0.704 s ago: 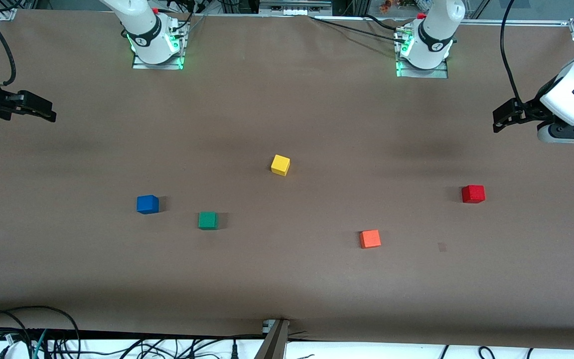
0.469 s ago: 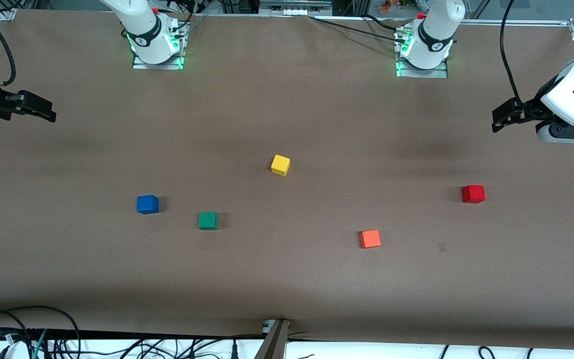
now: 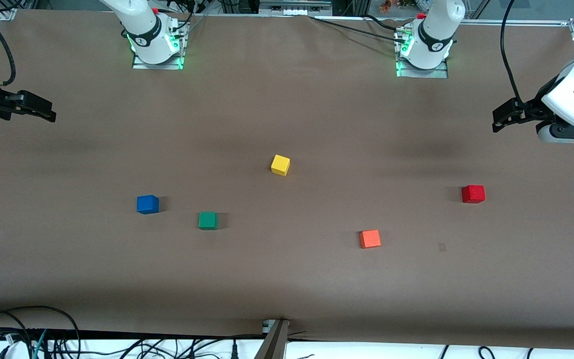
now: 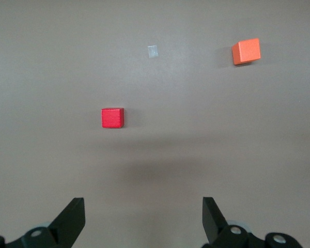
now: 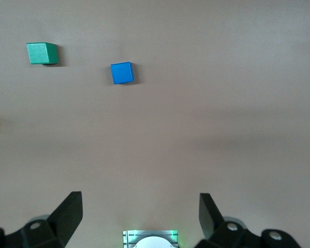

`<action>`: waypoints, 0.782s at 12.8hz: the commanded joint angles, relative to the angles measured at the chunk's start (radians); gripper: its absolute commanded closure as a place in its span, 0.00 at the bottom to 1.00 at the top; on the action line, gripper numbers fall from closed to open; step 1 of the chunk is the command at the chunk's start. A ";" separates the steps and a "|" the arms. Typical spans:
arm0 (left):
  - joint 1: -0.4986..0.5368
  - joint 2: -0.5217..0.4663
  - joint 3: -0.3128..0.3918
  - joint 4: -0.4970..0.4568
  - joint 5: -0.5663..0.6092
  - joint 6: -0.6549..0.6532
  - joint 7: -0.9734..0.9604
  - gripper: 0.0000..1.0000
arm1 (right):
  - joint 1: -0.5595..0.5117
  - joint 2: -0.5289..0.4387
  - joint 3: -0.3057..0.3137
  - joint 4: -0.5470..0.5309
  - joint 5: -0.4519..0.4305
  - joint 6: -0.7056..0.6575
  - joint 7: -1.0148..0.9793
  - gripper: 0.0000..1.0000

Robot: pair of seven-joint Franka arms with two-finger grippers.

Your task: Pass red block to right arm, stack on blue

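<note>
While cropped, both hands gape — red block (image 3: 473, 194) untouched.

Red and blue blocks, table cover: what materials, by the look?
Red block: likely painted wood or dense foam; matte, no glare, crisp edges. Blue block: same build, matte. Table cover: looks like brown paper or felt sheet; dull, uniform.

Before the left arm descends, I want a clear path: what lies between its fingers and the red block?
Only bare table; the left wrist view shows nothing between the open left gripper and the red block.
</note>
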 commanded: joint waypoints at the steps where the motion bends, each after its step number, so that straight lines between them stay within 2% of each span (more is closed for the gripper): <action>1: 0.003 0.009 -0.002 0.028 -0.015 -0.037 0.019 0.00 | -0.006 0.006 0.000 0.021 0.012 -0.013 -0.014 0.00; 8: -0.003 0.036 -0.007 0.064 -0.009 -0.080 0.019 0.00 | -0.006 0.006 0.000 0.021 0.012 -0.013 -0.014 0.00; 10: -0.003 0.042 -0.008 0.067 0.035 -0.081 0.022 0.00 | -0.006 0.006 0.000 0.021 0.012 -0.013 -0.012 0.00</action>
